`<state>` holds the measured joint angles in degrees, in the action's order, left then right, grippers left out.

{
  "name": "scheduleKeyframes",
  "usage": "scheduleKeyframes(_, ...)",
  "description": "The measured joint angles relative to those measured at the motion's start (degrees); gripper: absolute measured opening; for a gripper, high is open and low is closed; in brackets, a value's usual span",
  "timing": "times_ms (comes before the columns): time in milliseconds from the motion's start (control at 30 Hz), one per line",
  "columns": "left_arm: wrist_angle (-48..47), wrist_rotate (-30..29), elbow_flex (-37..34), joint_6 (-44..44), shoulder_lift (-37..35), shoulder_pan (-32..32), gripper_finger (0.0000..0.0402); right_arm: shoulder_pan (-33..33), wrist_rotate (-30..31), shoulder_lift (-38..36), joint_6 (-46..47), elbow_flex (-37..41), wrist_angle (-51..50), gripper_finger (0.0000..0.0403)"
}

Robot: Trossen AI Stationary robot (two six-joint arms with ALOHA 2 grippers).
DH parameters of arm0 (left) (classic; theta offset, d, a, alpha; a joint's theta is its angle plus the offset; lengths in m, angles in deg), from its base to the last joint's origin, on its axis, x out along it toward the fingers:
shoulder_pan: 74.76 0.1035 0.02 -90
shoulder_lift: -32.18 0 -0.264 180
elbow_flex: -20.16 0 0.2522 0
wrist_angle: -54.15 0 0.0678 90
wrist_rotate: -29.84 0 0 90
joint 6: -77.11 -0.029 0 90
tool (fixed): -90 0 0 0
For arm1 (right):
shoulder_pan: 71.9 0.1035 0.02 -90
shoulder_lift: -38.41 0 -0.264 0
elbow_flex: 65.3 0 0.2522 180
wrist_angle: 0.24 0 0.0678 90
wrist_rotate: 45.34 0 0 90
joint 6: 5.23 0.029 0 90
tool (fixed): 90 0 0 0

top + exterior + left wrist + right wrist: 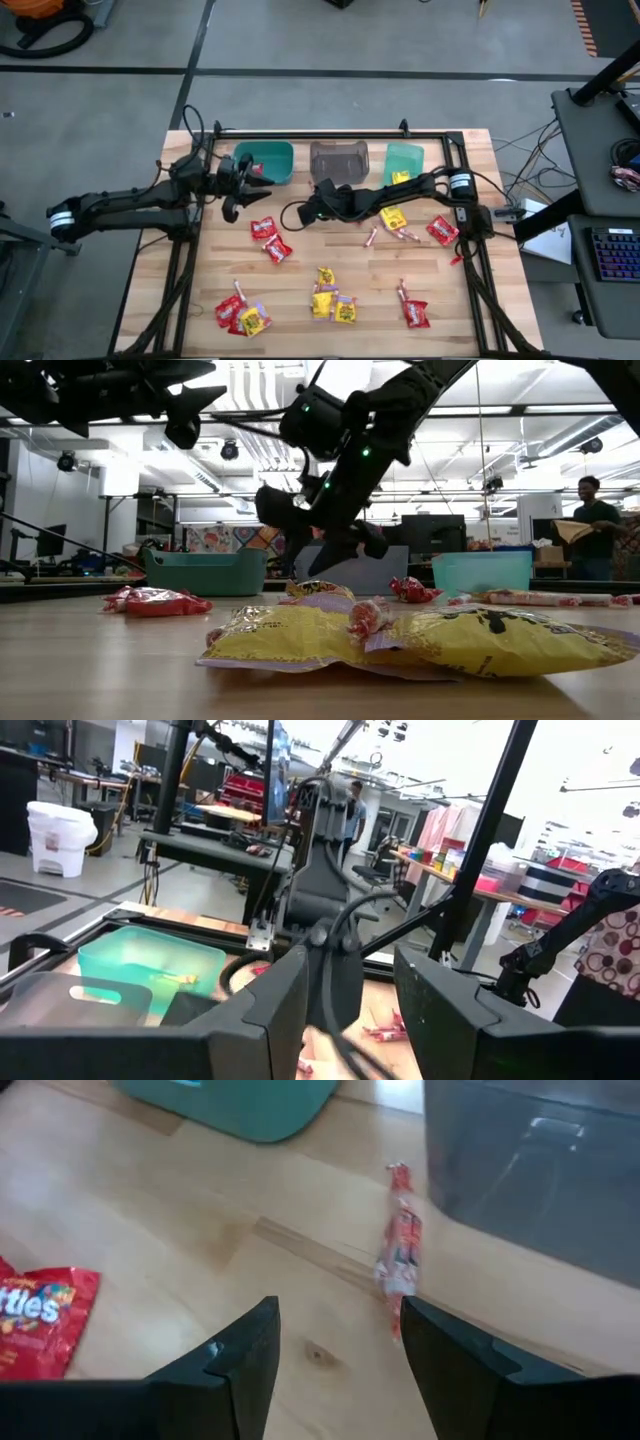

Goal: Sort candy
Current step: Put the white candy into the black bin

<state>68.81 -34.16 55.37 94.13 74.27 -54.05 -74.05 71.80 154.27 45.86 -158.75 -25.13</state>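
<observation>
Overhead straight down; low level across table [300, 290]; wrist cameras close, perhaps sharing the grey bin [560, 1170].

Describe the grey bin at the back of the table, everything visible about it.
The grey bin is a small open-topped tub of translucent smoky grey plastic with rounded corners. It stands upright on the wooden table's back edge, between the teal bin and the green bin, apart from both. No candy shows inside it. A thin pinkish stick lies on the wood close to its wall, beside the open right gripper.

Right gripper [335, 1345] is held low, jaws parted, nothing between them, arm stretched across toward the left arm. Left gripper [232, 190] is raised, jaws parted.
</observation>
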Motion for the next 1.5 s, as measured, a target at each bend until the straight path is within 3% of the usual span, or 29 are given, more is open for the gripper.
scheduleKeyframes(533,-1.09,0.02,-0.09,0.00,-1.59,0.00,0.0134,-1.20,7.41,8.45,-0.50,-3.82,-0.30,0.0186)
scheduleKeyframes(700,-1.15,0.03,-0.13,0.28,-1.66,0.00,0.0134,-1.27,7.89,8.76,-2.22,-3.84,-0.38,0.0133)
scheduleKeyframes(900,-1.73,0.04,-0.13,1.18,-1.75,0.01,0.0134,-1.02,7.21,8.24,-6.21,-3.78,-0.55,0.0034)
scheduleKeyframes(967,-2.83,0.04,-0.13,1.52,-1.81,0.00,0.0134,-0.67,6.38,7.54,-7.32,-3.70,-0.88,0.0016)
scheduleKeyframes(1267,-4.95,-0.13,-1.78,4.57,-2.97,-2.11,0.0134,2.68,3.92,-1.00,-10.54,-3.62,-8.76,0.0009)
scheduleKeyframes(1500,-4.74,-7.48,-4.84,6.76,-5.08,-9.00,0.0134,3.72,3.72,-9.30,-16.70,-3.62,-16.85,0.0008)
